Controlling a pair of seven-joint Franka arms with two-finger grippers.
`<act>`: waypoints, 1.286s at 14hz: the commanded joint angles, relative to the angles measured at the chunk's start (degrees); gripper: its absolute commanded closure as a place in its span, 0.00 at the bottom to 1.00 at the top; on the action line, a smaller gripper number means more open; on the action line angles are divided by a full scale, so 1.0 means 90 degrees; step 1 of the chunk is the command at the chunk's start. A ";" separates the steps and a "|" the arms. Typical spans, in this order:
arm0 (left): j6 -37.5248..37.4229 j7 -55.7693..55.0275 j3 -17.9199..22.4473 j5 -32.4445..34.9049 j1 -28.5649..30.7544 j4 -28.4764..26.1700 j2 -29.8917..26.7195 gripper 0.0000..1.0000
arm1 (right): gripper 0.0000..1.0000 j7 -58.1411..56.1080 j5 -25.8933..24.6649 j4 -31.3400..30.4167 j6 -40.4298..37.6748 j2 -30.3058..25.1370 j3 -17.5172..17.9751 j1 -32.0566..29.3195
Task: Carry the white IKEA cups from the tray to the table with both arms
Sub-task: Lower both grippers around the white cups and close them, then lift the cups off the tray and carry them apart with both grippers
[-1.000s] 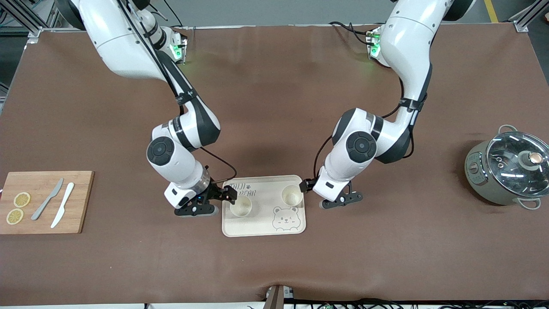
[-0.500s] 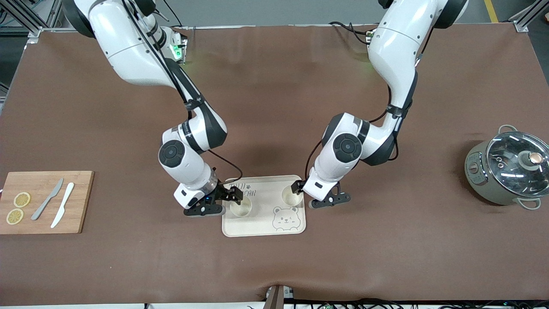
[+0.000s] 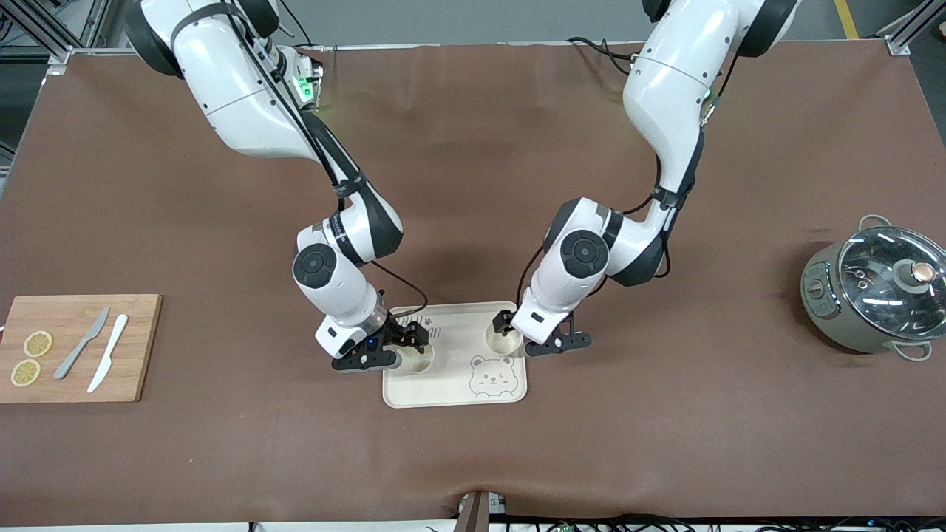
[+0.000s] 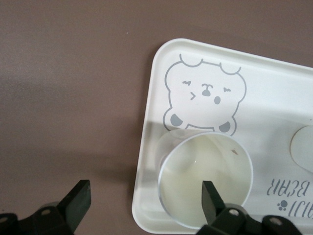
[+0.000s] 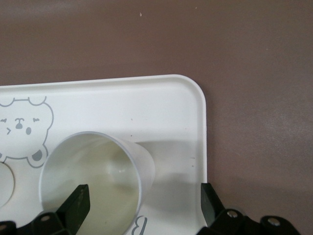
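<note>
Two white cups stand upright on the cream bear tray [image 3: 451,388]. One cup [image 3: 421,360] is toward the right arm's end, the other cup [image 3: 505,340] toward the left arm's end. My right gripper [image 3: 399,346] is open and low over its cup's rim. In the right wrist view, one finger [image 5: 78,203] is over the cup [image 5: 93,181] and the other finger is at the tray's edge [image 5: 198,127]. My left gripper [image 3: 526,332] is open. In the left wrist view one finger [image 4: 211,198] is over the cup [image 4: 205,176], the other over the table beside the tray [image 4: 274,98].
A grey-green pot with a glass lid [image 3: 876,288] stands at the left arm's end of the table. A wooden cutting board [image 3: 74,347] with two knives and lemon slices lies at the right arm's end. The brown table surrounds the tray.
Both arms have moved inward toward the tray. Each open gripper has gone from beside the tray to over the rim of its cup. The cups have not moved.
</note>
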 commanded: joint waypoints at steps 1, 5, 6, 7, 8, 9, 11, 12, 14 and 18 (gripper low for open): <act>0.0103 -0.0066 0.0066 -0.0028 -0.0069 0.0090 0.0052 0.02 | 0.00 0.0120 -0.0085 0.0190 0.0034 0.0124 -0.0077 0.0081; 0.0123 -0.0017 0.0066 0.0030 -0.0069 0.0090 0.0052 0.51 | 0.00 0.0120 -0.0085 0.0190 0.0044 0.0163 -0.0077 0.0081; 0.0123 -0.0017 0.0066 0.0030 -0.0079 0.0090 0.0052 0.62 | 0.19 0.0120 -0.0085 0.0190 0.0044 0.0163 -0.0077 0.0081; 0.0123 -0.0017 0.0066 0.0030 -0.0079 0.0081 0.0052 0.73 | 0.32 0.0120 -0.0085 0.0190 0.0044 0.0163 -0.0077 0.0081; 0.0133 -0.0027 0.0066 0.0030 -0.0079 0.0090 0.0061 0.82 | 0.41 0.0120 -0.0085 0.0190 0.0044 0.0163 -0.0077 0.0081; 0.0171 -0.0017 0.0066 0.0040 -0.0098 0.0090 0.0081 0.90 | 0.46 0.0120 -0.0085 0.0190 0.0044 0.0163 -0.0077 0.0081; 0.0240 -0.0036 0.0066 0.0040 -0.0118 0.0090 0.0091 1.00 | 0.60 0.0120 -0.0085 0.0190 0.0034 0.0163 -0.0077 0.0071; 0.0240 -0.0036 0.0066 0.0030 -0.0118 0.0090 0.0091 1.00 | 0.69 0.0120 -0.0085 0.0190 0.0034 0.0163 -0.0077 0.0071; 0.0250 -0.0095 0.0066 0.0021 -0.0128 0.0100 0.0081 1.00 | 0.82 0.0120 -0.0085 0.0190 0.0024 0.0163 -0.0077 0.0081; 0.0114 -0.0027 0.0114 0.0040 -0.0109 0.0216 -0.0075 1.00 | 1.00 0.0169 -0.0095 0.0190 0.0044 0.0163 -0.0086 0.0081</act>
